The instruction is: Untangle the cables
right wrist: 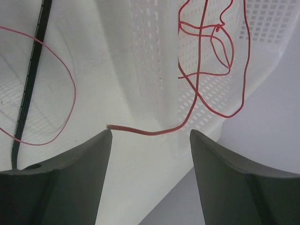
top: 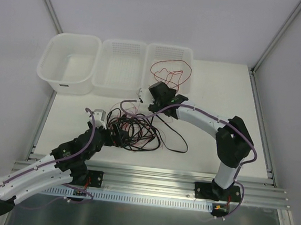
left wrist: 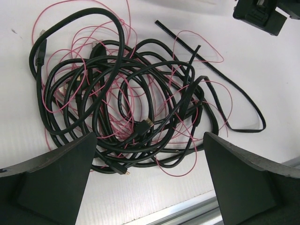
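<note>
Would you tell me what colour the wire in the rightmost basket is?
Red wire, clearest in the right wrist view.

Materials and finishes: the black cables [left wrist: 123,40] have smooth, rubbery jackets with a dull sheen, one plug tipped in gold-coloured metal; the pink wire [right wrist: 74,89] and red wire [right wrist: 145,132] have thin, smooth, glossy insulation; the right basket [top: 169,46] and middle basket [top: 122,41] are white perforated plastic, semi-gloss; the tub [top: 73,35] is smooth, translucent white plastic; the table [top: 215,97] is a matt white sheet, finely ribbed in the left wrist view; the rail [top: 150,174] is ridged, brushed bare metal; the fingers [left wrist: 51,183] of the left gripper [left wrist: 149,137] and of the right gripper [right wrist: 150,132] are matt dark plastic, faintly grainy; the arm shells [top: 202,119] are smooth white plastic.
</note>
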Tool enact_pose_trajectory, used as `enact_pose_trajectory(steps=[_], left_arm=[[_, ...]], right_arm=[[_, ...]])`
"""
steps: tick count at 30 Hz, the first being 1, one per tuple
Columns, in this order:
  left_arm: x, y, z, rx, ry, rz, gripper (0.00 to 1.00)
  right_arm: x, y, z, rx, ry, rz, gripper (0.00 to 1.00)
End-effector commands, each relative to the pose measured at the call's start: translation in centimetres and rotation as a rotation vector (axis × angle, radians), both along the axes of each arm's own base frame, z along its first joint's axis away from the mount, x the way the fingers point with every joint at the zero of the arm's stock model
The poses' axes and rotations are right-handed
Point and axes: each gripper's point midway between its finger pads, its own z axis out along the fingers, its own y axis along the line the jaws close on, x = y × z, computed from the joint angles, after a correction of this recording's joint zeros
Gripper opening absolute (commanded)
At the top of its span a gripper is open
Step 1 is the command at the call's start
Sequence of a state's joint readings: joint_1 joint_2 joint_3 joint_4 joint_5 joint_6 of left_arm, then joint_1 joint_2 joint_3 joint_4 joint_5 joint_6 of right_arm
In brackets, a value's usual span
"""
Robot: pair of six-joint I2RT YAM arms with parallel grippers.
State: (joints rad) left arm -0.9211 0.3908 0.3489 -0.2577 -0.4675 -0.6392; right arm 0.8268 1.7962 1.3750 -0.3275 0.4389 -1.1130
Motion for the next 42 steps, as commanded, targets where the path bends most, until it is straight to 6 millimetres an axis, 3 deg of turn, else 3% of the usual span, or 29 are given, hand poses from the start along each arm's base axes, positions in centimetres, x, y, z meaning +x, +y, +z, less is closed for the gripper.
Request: enact_pose_trajectory(steps=[1, 8, 11, 17, 18, 19, 21, 27, 34, 37, 38, 39, 40, 41, 42], left_arm=[[0.3, 0.7, -0.4, 0.031, 0.013, 0.039, 0.99], [0.4, 0.7, -0.2, 0.038, 0.009, 0.039, 0.99], [0.4, 0.7, -0.2, 0.034, 0.007, 0.041, 0.99], [0.4, 0.8, -0.3, 0.035, 0.010, 0.047, 0.99], [0.4, 0.8, -0.3, 0.035, 0.010, 0.045, 0.99], [0.4, 0.8, -0.3, 0.036, 0.011, 0.045, 0.99], [0.5, 0.7, -0.3, 0.037, 0.013, 0.044, 0.99], [0.4, 0.6, -0.3, 0.034, 0.016, 0.037, 0.99], [0.3, 0.4, -0.5, 0.036, 0.026, 0.030, 0.99], [0.2, 0.3, -0.7, 0.035, 0.034, 0.025, 0.99], [0.2, 0.3, -0.7, 0.037, 0.037, 0.024, 0.99], [0.2, 0.2, -0.8, 0.036, 0.039, 0.024, 0.99], [0.2, 0.2, -0.8, 0.036, 0.043, 0.023, 0.99], [0.1, 0.1, -0.9, 0.035, 0.047, 0.019, 0.99], [0.1, 0.1, -0.9, 0.031, 0.048, 0.018, 0.99]], right_arm=[[0.6, 0.4, 0.5, -0.072, -0.060, 0.020, 0.71], [1.7, 1.0, -1.6, -0.132, -0.083, 0.026, 0.68], [2.1, 1.1, -1.8, -0.143, -0.099, 0.023, 0.62], [2.3, 1.3, -0.9, -0.131, -0.118, 0.022, 0.37], [2.1, 1.3, -0.9, -0.136, -0.112, 0.025, 0.14], [2.1, 1.4, -0.6, -0.131, -0.115, 0.025, 0.07], [2.0, 1.3, -0.4, -0.135, -0.112, 0.025, 0.01], [1.0, 1.5, 1.3, -0.075, -0.076, 0.033, 0.01], [0.6, 2.6, 5.1, 0.086, -0.012, 0.042, 0.01], [2.4, 2.6, 7.4, 0.232, -0.028, -0.006, 0.01], [4.2, 2.0, 9.1, 0.296, -0.064, -0.047, 0.01], [5.3, 1.7, 8.6, 0.315, -0.054, -0.082, 0.01], [6.9, 0.4, 8.8, 0.369, -0.059, -0.151, 0.01], [8.3, 0.3, 9.7, 0.430, -0.080, -0.182, 0.01], [9.4, 0.1, 8.7, 0.446, -0.067, -0.214, 0.01]])
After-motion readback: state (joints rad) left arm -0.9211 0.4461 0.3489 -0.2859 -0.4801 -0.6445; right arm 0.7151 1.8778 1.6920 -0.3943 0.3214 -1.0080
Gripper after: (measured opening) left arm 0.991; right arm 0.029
